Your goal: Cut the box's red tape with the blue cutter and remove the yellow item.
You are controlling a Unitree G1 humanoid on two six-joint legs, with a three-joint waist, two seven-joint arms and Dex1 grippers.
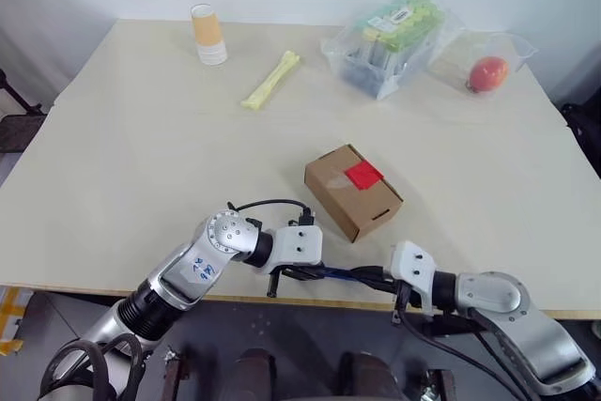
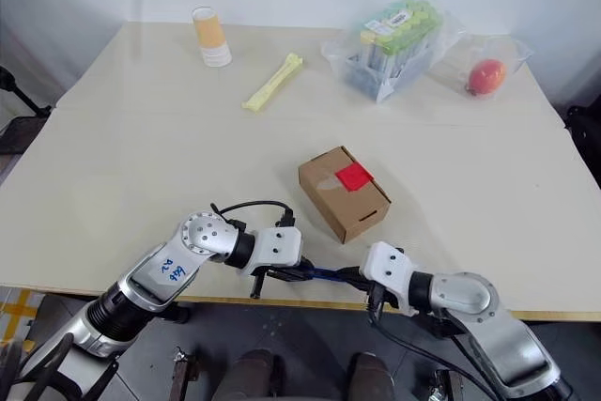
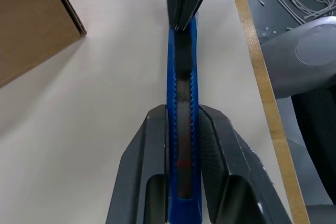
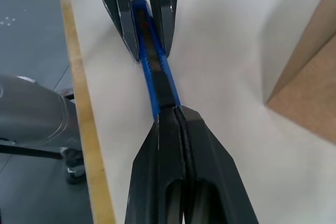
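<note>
On the pale table [image 1: 141,157], near its front edge, sits the box [image 1: 352,192], a small brown carton turned at an angle, with the red tape [image 1: 362,175] stuck over its lid seam. All else is placed from this box. Far behind it, toward the back right corner, lies a clear plastic bag [image 1: 390,39] of green-topped containers, and right of that a clear tub holding a red fruit [image 1: 487,73]. Behind the box and to its left lies a pale-yellow bone-shaped stick [image 1: 271,80]; farther left, near the back edge, stands an orange and white cup [image 1: 208,34].

Just in front of the box, over the table's front edge, both arms meet on the blue cutter [image 1: 340,274], which lies level between them, close to the box but not touching it. The left gripper [image 3: 182,129] clamps one end of the cutter between its two fingers. The right gripper [image 4: 176,113] has its fingers pressed together on the other end.
</note>
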